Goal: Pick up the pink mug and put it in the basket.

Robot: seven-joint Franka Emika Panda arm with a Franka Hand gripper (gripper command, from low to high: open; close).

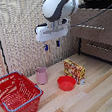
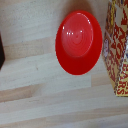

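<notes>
Light wooden plank tabletop (image 1: pixel 104 89) set against a pale woven-textured wall panel (image 1: pixel 23 30); dark wooden drawer unit (image 1: pixel 97 34) at the exterior view's right, behind the table. White boxy robot gripper with two short dark blue-tipped fingers (image 1: pixel 52 45) hangs on a thick white arm (image 1: pixel 60 5), high over the table and well clear of everything on it. Fingers point down with a visible gap between them; nothing is held between them. Small pale pink cylindrical mug (image 1: pixel 42 75) stands upright on the tabletop, below the gripper and somewhat toward the exterior view's left of it, untouched. Red plastic mesh-sided shopping basket with a blue-grey rim (image 1: pixel 23 105) sits at the exterior view's left; the mug stands near it, just off its far right corner and outside it. The basket is empty. Shallow round red plastic bowl (image 1: pixel 66 83) rests on the wood to the exterior view's right of the mug, apart from it. Red and yellow printed cardboard box (image 1: pixel 74 70) stands upright just behind and beside the bowl. Wrist view looks straight down on the bowl (image 2: pixel 78 41), with the printed box (image 2: pixel 119 47) at the frame edge close beside it; a dark fingertip shows at the left edge there.
</notes>
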